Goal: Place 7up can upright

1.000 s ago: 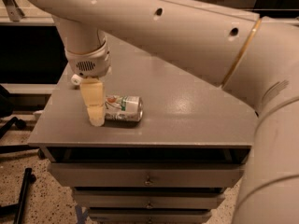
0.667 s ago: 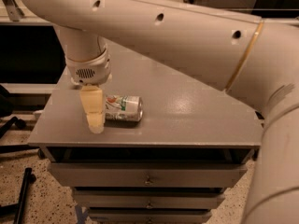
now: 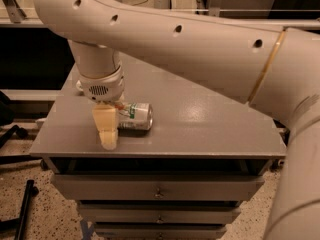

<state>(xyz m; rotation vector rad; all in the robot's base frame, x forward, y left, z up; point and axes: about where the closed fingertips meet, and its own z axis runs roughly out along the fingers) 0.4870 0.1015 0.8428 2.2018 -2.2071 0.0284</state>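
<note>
One 7up can (image 3: 136,117) lies on its side, one end right at the jaws of the gripper (image 3: 108,134), which points down at the grey cabinet top (image 3: 210,129). The jaws are not grasping it. A nudge off-centre could roll the can away from them.

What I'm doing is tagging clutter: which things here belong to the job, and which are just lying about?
Job: 7up can, on its side on the table top; claw, low at the can's left end.
Lying about: drawers below the top; black bar on the floor, left.
</note>
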